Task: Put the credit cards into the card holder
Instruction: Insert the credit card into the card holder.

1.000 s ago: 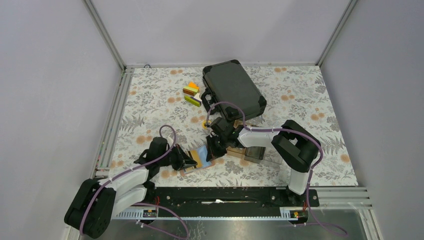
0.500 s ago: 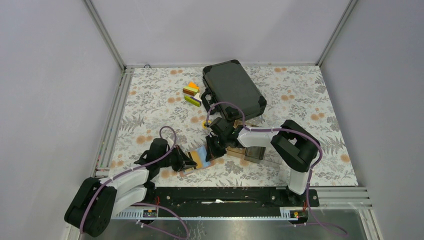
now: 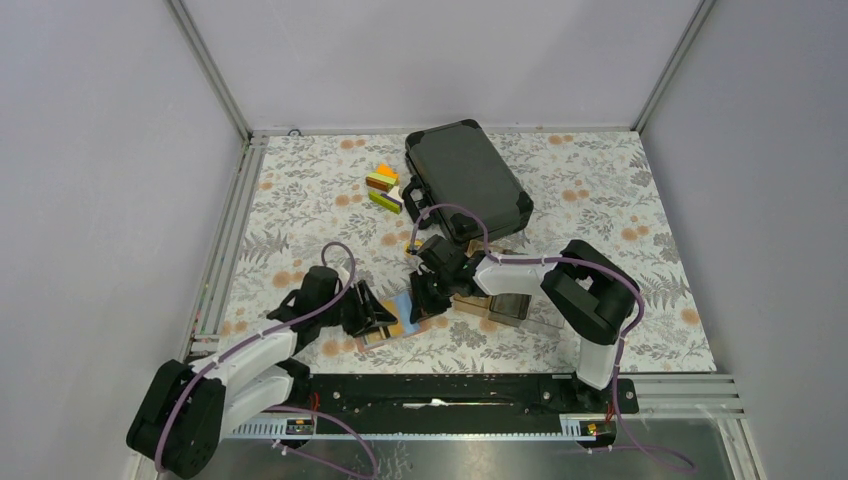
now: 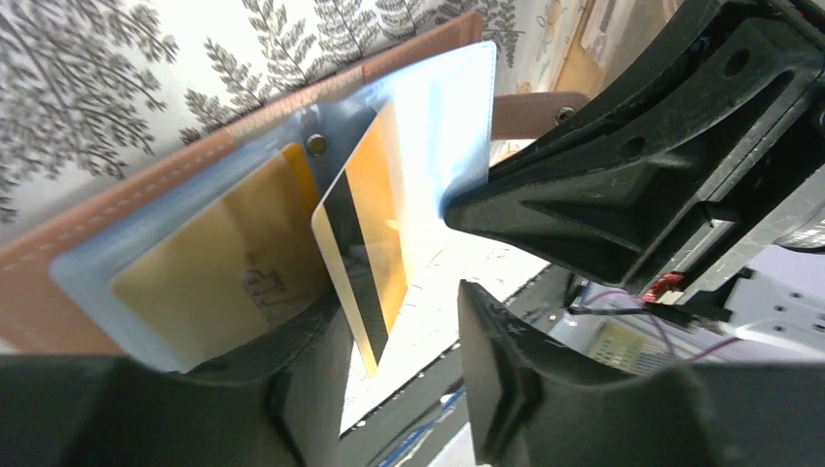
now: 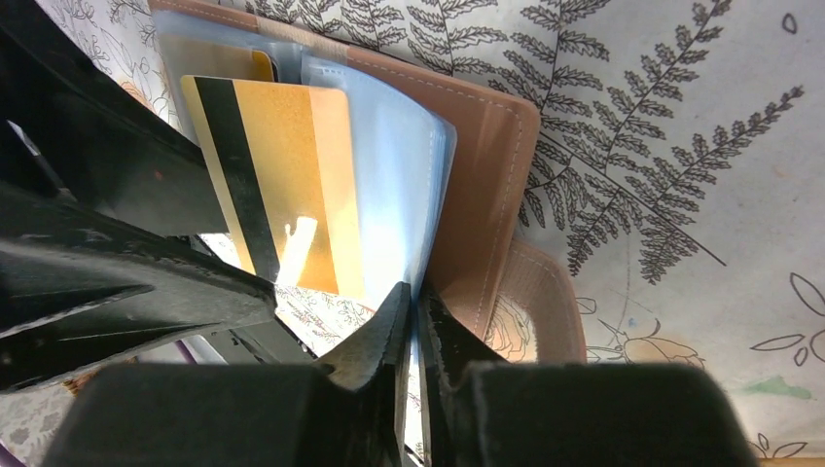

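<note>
The salmon-pink card holder [image 4: 58, 292] lies open on the floral mat, and the top view [image 3: 395, 325] shows it between the two grippers. One orange-yellow card [image 4: 224, 253] sits inside a blue-grey pocket. A second orange-yellow card [image 4: 365, 233] with a black stripe stands tilted between the pocket leaves, its corner by my left finger. My left gripper [image 4: 404, 321] is open around that corner. My right gripper [image 5: 416, 292] is shut on a blue-grey pocket leaf [image 5: 389, 165] and holds it up beside the striped card [image 5: 292, 175].
A black hard case [image 3: 465, 180] lies at the back centre, with coloured blocks [image 3: 383, 188] to its left. A small yellow disc [image 3: 410, 248] sits just behind the right gripper. A clear compartment tray [image 3: 515, 308] stands right of the wallet.
My left gripper has stayed in place by the wallet. The right gripper has stayed on the pocket leaf.
</note>
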`<act>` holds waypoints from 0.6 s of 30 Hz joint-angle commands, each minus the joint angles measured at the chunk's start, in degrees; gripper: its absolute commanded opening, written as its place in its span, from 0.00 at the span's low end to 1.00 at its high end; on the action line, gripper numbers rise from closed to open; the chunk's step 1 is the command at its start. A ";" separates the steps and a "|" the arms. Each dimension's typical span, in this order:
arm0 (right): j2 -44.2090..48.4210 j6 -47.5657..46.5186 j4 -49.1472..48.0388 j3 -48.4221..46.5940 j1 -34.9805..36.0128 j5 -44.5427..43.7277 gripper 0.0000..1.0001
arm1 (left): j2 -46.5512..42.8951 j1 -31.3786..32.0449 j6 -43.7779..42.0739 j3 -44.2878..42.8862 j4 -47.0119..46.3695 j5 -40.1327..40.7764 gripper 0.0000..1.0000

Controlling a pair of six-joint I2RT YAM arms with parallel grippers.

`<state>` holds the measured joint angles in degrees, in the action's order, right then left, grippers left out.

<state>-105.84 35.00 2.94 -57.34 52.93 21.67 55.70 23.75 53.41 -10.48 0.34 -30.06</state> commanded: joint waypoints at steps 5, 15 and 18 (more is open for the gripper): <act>-0.56 -0.68 1.21 -2.04 0.42 -2.75 0.17 | -2.15 -0.02 -6.95 -5.33 13.41 6.92 0.56; -0.75 -0.92 1.78 -2.84 0.42 -2.82 0.19 | -6.29 0.37 -6.49 -7.69 21.10 11.91 0.70; -0.86 -0.91 1.80 -3.00 0.41 -2.72 0.19 | -6.42 0.82 -6.34 -7.89 21.96 12.61 0.71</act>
<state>-105.93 34.92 3.68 -58.30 53.01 20.60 49.52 24.08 48.38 -17.28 16.93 -22.57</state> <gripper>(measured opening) 0.190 0.704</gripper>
